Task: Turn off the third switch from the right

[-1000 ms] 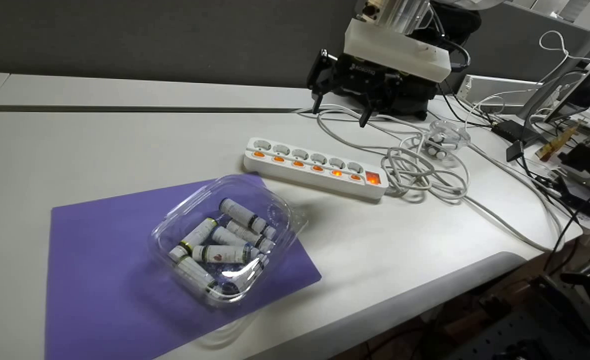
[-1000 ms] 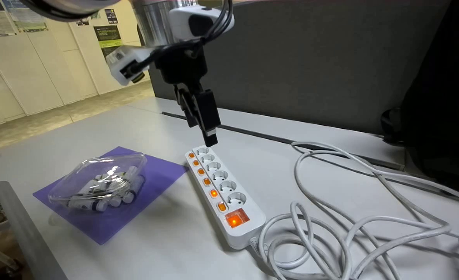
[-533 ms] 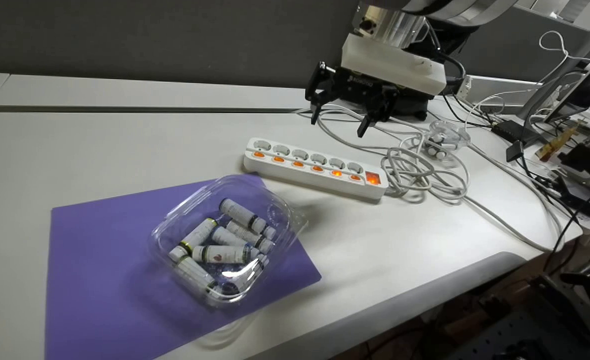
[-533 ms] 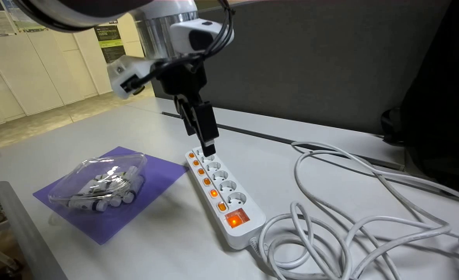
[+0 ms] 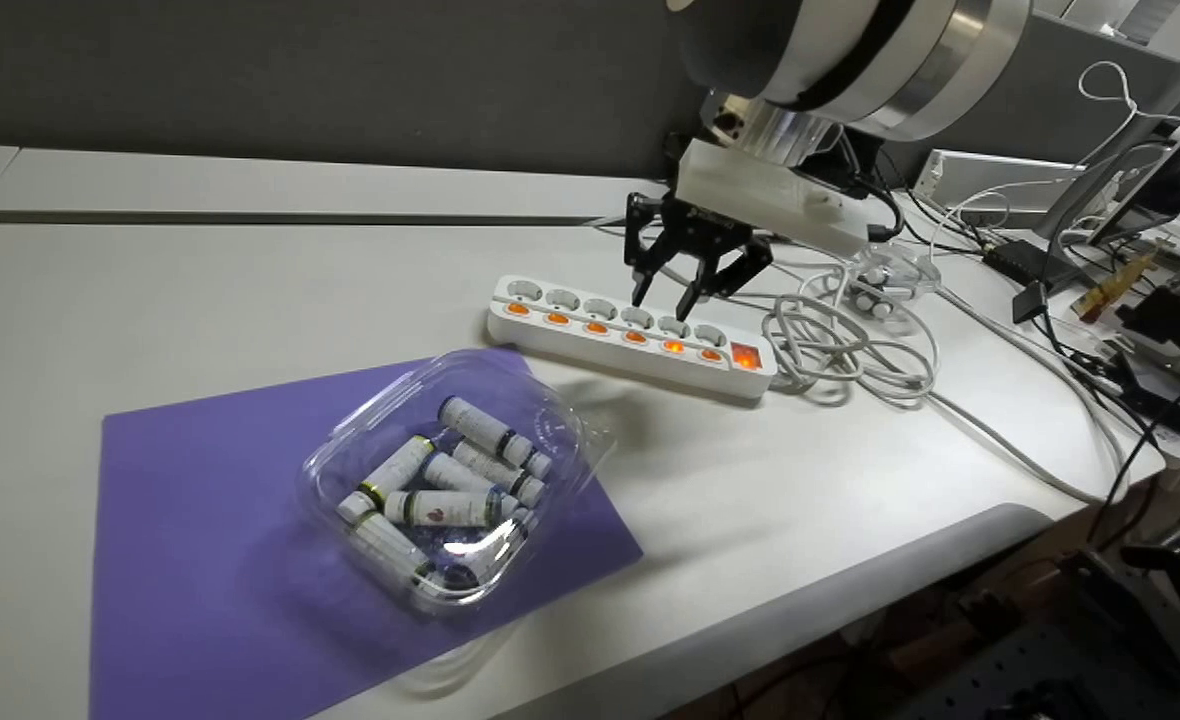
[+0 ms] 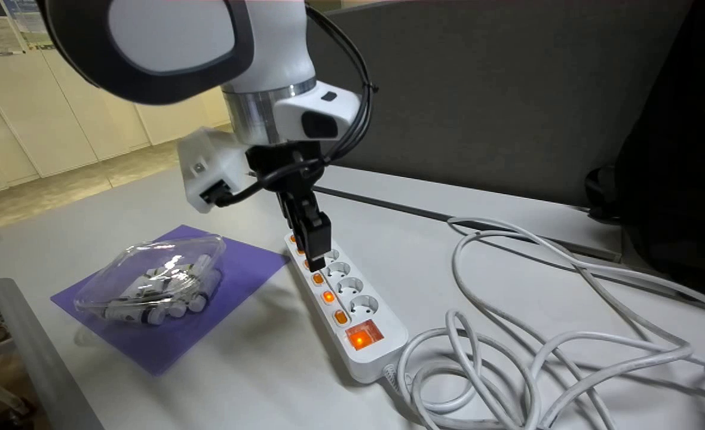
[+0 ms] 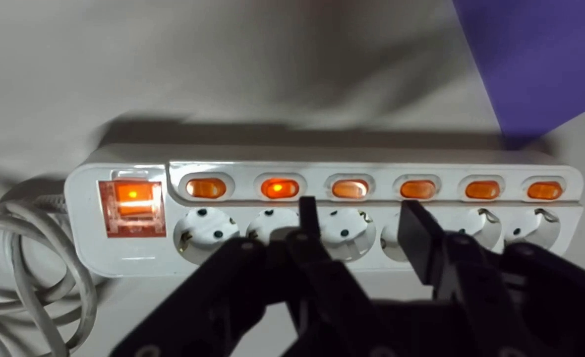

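The third switch from the right [image 5: 635, 337] is a small orange rocker on the white power strip [image 7: 129, 255], seen in both exterior views and the wrist view. In the wrist view this switch [image 7: 350, 189] has a pale highlight; I cannot tell if it is lit. The neighbour switch [image 7: 279, 188] towards the cord glows brightly. My gripper [image 7: 357, 201] is over the sockets, its fingertips just short of the switch row, one on either side of the third switch. The jaws stand partway apart with nothing between them. Whether the tips touch the strip I cannot tell.
A large lit red main switch [image 7: 133, 208] sits at the strip's cord end, by a tangle of white cable [image 6: 484, 352]. A clear plastic box [image 5: 440, 480] with several small bottles stands on a purple sheet [image 5: 200, 600]. A dark partition [image 6: 478, 107] rises behind.
My gripper has come down and closer to the strip, and its fingers have moved partway towards each other. The power strip, box and cables have stayed put.
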{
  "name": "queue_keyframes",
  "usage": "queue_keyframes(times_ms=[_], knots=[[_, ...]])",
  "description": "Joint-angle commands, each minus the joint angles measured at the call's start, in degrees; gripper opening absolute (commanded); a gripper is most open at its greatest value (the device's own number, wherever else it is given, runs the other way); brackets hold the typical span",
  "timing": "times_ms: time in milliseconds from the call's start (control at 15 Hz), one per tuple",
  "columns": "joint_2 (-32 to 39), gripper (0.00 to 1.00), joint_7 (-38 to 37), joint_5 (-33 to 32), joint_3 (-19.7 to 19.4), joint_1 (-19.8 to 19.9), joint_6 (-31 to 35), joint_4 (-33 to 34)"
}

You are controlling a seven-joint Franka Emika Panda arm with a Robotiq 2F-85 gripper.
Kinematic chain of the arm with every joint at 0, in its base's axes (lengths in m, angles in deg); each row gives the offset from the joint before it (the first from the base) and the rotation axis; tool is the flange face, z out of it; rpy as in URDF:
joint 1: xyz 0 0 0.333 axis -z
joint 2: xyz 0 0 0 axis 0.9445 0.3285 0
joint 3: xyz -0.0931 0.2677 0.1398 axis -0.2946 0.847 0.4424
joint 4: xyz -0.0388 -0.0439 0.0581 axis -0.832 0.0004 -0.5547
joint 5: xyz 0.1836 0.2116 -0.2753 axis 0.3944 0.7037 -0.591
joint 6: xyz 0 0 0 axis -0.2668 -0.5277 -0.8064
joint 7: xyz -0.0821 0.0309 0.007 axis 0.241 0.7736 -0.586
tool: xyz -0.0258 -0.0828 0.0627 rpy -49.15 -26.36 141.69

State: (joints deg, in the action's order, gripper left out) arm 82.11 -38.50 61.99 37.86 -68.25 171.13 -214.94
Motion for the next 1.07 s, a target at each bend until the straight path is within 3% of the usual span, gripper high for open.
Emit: queue_keyframes(times_ms=[0, 200, 333, 1000], knots=[[0.06, 0.17, 0.78, 2.27, 1.03, 0.67, 1.21, -1.57], [0.08, 0.01, -0.39, 2.34, 0.55, 0.11, 1.87, -3.07], [0.00, 0.00, 0.50, 3.97, 1.40, 0.90, 4.26, -4.01], [-0.40, 0.00, -0.62, 2.61, -0.99, 0.78, 1.99, -3.83]])
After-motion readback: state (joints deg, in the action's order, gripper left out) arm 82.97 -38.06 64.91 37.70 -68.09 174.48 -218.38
